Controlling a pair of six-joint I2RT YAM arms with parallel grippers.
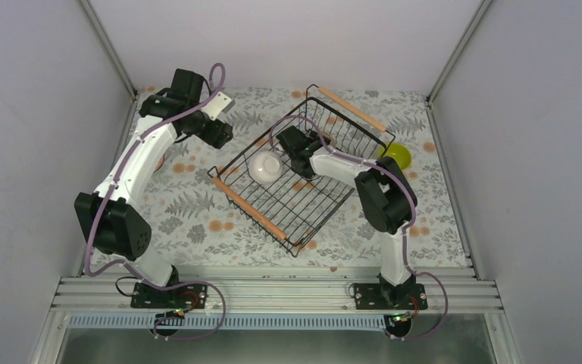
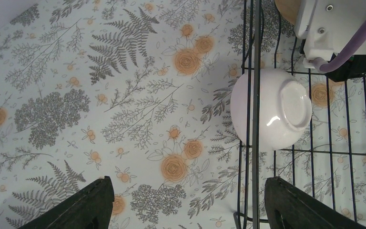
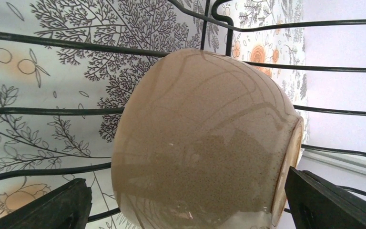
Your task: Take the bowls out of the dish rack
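The dish rack (image 1: 314,208) sits skewed on the flowered surface (image 1: 189,220), one wooden handle (image 1: 248,208) on its near-left side and the other along its far-right side.

Inside the rack, close to its left corner, a white bowl (image 1: 265,165) lies upside down with its foot ring up. From the left wrist view it shows through the wires of the rack's side.

The right arm reaches into the far part of the rack. Its tool (image 3: 188,191) is spread wide, and a tan bowl (image 3: 205,143) lies on its side between the two dark fingers (image 3: 52,205), foot ring turned toward the right finger. The bowl nearly fills the gap. I can't tell whether either finger actually presses on it. Rack wires run behind the bowl.

The left tool (image 2: 186,207) hangs outside the rack, off its far-left side, above the bare surface. Its fingers stand wide apart with nothing between them, looking across at the white bowl.

A yellow-green bowl (image 1: 396,155) stands on the surface outside the rack, just beside its right corner, near the end of the far handle.
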